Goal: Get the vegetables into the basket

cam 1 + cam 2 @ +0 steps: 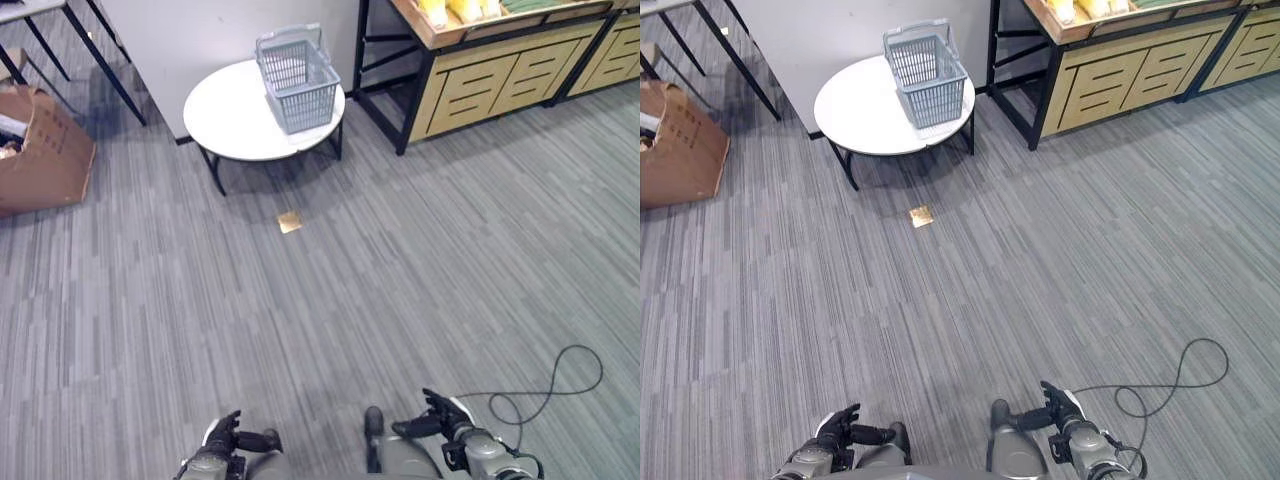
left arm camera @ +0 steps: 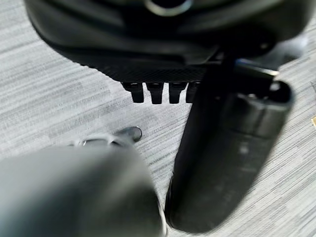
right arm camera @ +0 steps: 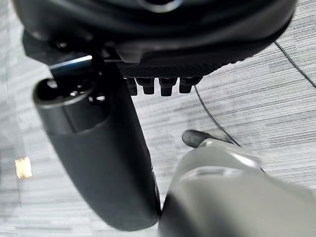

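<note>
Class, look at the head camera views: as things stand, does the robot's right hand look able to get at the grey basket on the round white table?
Probably not yet. The right hand hangs low by the robot, open, with carpet separating it from the basket on the round table.

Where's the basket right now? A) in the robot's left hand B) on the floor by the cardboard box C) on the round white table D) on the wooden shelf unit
C: the grey basket stands on the round white table, at its far right edge.

Silver-grey arms, dark hands, short black fingers [image 3: 159, 87].
</note>
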Robot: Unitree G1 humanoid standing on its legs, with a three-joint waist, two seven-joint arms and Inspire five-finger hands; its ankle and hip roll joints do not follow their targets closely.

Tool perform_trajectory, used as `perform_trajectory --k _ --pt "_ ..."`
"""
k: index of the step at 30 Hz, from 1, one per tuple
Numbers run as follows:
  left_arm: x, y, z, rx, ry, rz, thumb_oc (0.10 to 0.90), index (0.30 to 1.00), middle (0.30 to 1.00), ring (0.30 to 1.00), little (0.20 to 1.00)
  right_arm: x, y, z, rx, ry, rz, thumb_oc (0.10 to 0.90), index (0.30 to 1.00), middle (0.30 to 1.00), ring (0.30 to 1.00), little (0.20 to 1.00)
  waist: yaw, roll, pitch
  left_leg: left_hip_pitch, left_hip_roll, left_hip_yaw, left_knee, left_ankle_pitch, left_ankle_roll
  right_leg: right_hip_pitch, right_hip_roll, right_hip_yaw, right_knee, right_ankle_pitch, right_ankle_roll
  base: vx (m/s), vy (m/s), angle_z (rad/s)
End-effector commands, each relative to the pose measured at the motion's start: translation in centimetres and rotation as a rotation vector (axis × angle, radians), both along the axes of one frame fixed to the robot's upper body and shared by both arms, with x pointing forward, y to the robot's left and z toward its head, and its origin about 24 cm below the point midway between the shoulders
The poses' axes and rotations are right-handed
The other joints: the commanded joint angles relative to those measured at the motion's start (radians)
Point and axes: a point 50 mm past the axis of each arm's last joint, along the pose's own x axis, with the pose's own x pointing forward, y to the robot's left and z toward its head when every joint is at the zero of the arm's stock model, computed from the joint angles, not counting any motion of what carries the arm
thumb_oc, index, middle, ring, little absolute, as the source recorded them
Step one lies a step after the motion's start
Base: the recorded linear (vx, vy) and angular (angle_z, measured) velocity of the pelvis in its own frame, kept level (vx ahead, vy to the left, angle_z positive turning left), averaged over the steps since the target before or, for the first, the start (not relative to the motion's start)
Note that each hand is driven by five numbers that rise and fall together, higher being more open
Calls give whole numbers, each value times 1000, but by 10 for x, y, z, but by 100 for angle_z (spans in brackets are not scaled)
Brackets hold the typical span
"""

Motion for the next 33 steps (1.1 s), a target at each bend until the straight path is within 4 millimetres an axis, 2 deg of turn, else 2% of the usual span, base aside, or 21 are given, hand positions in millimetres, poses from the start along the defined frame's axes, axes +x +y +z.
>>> perform_trajectory --k 1,3,4,5,7,9,13,14,17,18,19,20,23,24,26,27,28,29,30,32,33 --pt "1 -11 -2 -13 10 -55 900 1000 1000 1000 1000 -27 -32 -1 -124 110 13 900 1000 1000 1000 1000 -32 2 26 -23 -43 -63 -28 6 32 130 -10 26 -158 58 53 102 26 10" --pt "1 -15 -2 -17 13 -80 900 1000 1000 1000 1000 -26 -34 0 -132 113 16 900 1000 1000 1000 1000 -35 -2 19 -41 -42 -52 -88 -14 43 144 -23 31 -175 54 65 135 70 8" --pt "0 -16 -3 -16 18 -91 900 1000 1000 1000 1000 -27 -34 0 -133 118 19 900 1000 1000 1000 1000 -34 0 13 -62 -32 -47 -123 -2 41 150 -26 33 -182 49 70 188 126 -12" --pt "-2 -17 -4 -15 29 -112 900 1000 1000 1000 1000 -28 -34 0 -135 121 21 900 1000 1000 1000 1000 -28 7 11 -104 -25 -49 -173 51 33 165 -29 33 -190 42 74 210 152 -10" --pt "-4 -17 -4 -12 35 -128 900 1000 1000 1000 1000 -27 -34 0 -138 115 24 900 1000 1000 1000 1000 -14 14 12 -138 -27 -64 -235 99 20 196 -29 49 -203 31 83 248 176 8" --pt "-5 -16 -5 -11 40 -136 900 1000 1000 1000 1000 -26 -33 0 -133 118 32 900 1000 1000 1000 1000 -3 15 5 -137 -29 -57 -239 101 16 223 -31 74 -203 14 92 256 195 -15" --pt "-11 -11 -6 1 71 -150 900 1000 1000 1000 1000 -34 -23 -6 -111 151 65 900 1000 1000 1000 1000 -4 -14 -15 -105 -44 -7 -221 61 49 233 -72 108 -182 12 124 222 288 -86" --pt "-8 -6 -4 20 64 -165 900 1000 1000 1000 1000 -34 -16 -8 -93 154 85 900 1000 1000 1000 1000 -4 -38 -18 -104 -61 30 -190 27 74 208 -100 137 -147 49 150 174 315 -98" --pt "-4 1 -1 42 50 -165 900 1000 1000 1000 1000 -28 -6 -9 -85 147 141 900 1000 1000 1000 1000 3 -63 -16 -112 -83 57 -154 -14 100 167 -126 163 -112 107 170 102 221 -64" --pt "-4 1 -1 43 50 -165 900 1000 1000 1000 1000 -28 -6 -9 -85 147 141 900 1000 1000 1000 1000 4 -63 -16 -112 -83 58 -153 -15 100 167 -127 164 -112 107 170 122 224 -25" --pt "0 6 1 57 38 -157 900 1000 1000 1000 1000 -23 -2 -8 -83 136 155 900 1000 1000 1000 1000 10 -74 -12 -117 -104 64 -129 -40 120 149 -143 165 -75 153 180 147 344 6" --pt "4 11 4 67 20 -142 900 1000 1000 1000 1000 -10 4 -6 -74 95 176 900 1000 1000 1000 1000 20 -76 3 -98 -123 71 -135 -65 146 89 -150 139 28 222 184 168 416 -3" --pt "7 16 6 69 4 -115 900 1000 1000 1000 1000 7 11 0 -68 31 197 900 1000 1000 1000 1000 23 -58 28 -29 -138 84 -162 -96 176 5 -141 60 197 246 169 153 282 -28" --pt "8 17 6 70 2 -110 900 1000 1000 1000 1000 8 12 0 -66 24 199 900 1000 1000 1000 1000 19 -55 34 -6 -141 91 -174 -99 177 -20 -145 42 206 248 163 191 183 -9" --pt "10 17 7 69 -4 -102 900 1000 1000 1000 1000 11 14 1 -63 17 207 900 1000 1000 1000 1000 13 -54 44 29 -144 97 -193 -108 173 -58 -150 -1 165 223 152 200 28 -7" --pt "13 16 7 64 -8 -95 900 1000 1000 1000 1000 14 15 2 -60 16 215 900 1000 1000 1000 1000 6 -61 48 53 -141 103 -202 -122 159 -83 -163 -35 53 209 160 258 -116 0" --pt "13 15 7 66 -10 -98 900 1000 1000 1000 1000 14 17 2 -62 17 226 900 1000 1000 1000 1000 0 -66 54 68 -134 101 -199 -134 145 -87 -177 -58 -36 221 169 450 -287 12" --pt "11 16 7 67 -7 -86 900 1000 1000 1000 1000 14 16 2 -71 22 244 900 1000 1000 1000 1000 -15 -72 58 105 -123 76 -192 -157 117 -114 -196 -37 -166 276 197 493 -346 26" --pt "8 17 6 65 0 -73 900 1000 1000 1000 1000 13 16 2 -77 24 257 900 1000 1000 1000 1000 -21 -75 53 136 -119 62 -196 -167 106 -120 -196 -22 -184 297 206 576 -426 59" --pt "1 14 3 55 18 -64 900 1000 1000 1000 1000 9 11 1 -84 33 247 900 1000 1000 1000 1000 -20 -68 36 170 -104 35 -196 -176 87 -105 -178 -30 -155 276 192 400 -412 63" --pt "-2 8 1 37 29 -60 900 1000 1000 1000 1000 8 4 2 -97 38 245 900 1000 1000 1000 1000 -28 -42 17 173 -59 16 -170 -144 58 -90 -141 -62 -129 238 161 252 -356 59"
